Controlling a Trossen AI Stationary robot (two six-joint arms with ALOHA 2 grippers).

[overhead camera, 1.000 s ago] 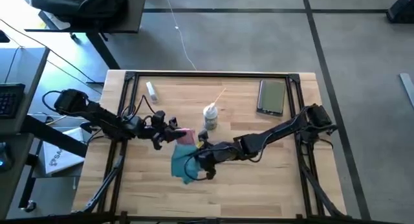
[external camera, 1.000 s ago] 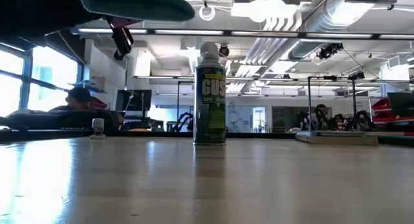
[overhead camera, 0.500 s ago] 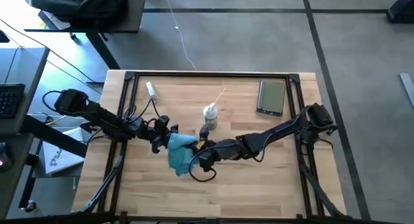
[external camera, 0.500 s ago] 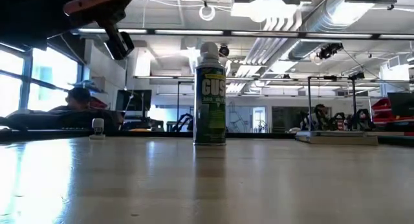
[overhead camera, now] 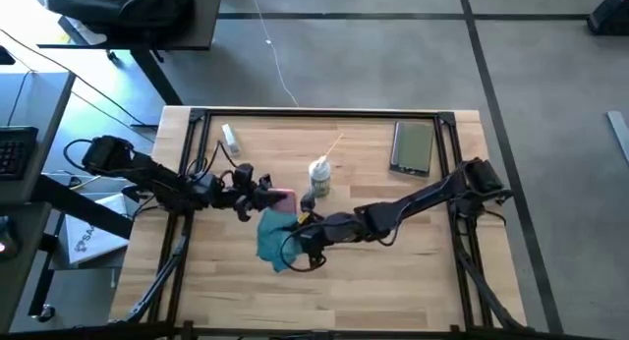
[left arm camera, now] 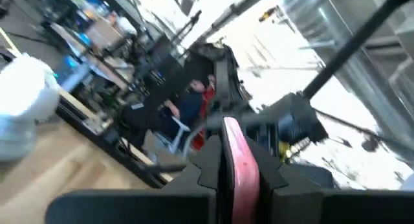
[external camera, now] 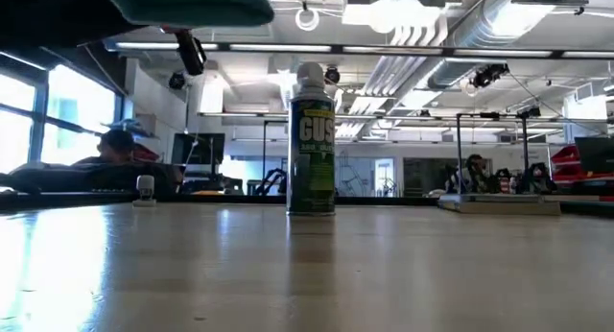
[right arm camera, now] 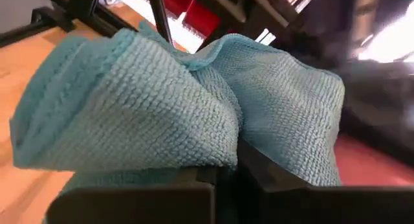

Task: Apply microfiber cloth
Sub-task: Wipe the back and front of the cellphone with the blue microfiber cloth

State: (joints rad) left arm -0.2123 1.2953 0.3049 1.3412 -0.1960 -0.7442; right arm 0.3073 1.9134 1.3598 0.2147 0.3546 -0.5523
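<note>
- Microfiber cloth point(overhead camera: 275, 240): we see it bunched in rumpled turquoise folds near the middle of the table point(overhead camera: 393, 281), a little toward the front, hanging from the right gripper point(overhead camera: 298, 244).
- Right gripper: we note its fingers pressed together on the cloth; in the right wrist view the fabric point(right arm camera: 174, 101) bulges over both dark fingers point(right arm camera: 200, 185) and fills most of the picture.
- Pink object point(overhead camera: 281, 198): a flat pink-red slab, touching or just above the cloth's upper edge. We see it edge-on in the left wrist view point(left arm camera: 238, 166), clamped between the left gripper's fingers.
- Left gripper point(overhead camera: 263, 195): pinching the pink object, reaching in from the table's left side, just beside the right gripper.
- Low view: we make out a dark teal mass point(external camera: 192, 4) overhead at upper left, off the tabletop; whether cloth touches the pink object we cannot tell.
- Spray can point(external camera: 311, 140): upright, green label, white cap, just behind the grippers point(overhead camera: 319, 177).
- Grey-green slab point(overhead camera: 413, 146): flat near the right rear corner, well apart from the cloth.
- Small white bottle point(overhead camera: 230, 137): lying near the left rear corner.
- A thin stick point(overhead camera: 329, 147) lies behind the can.
</note>
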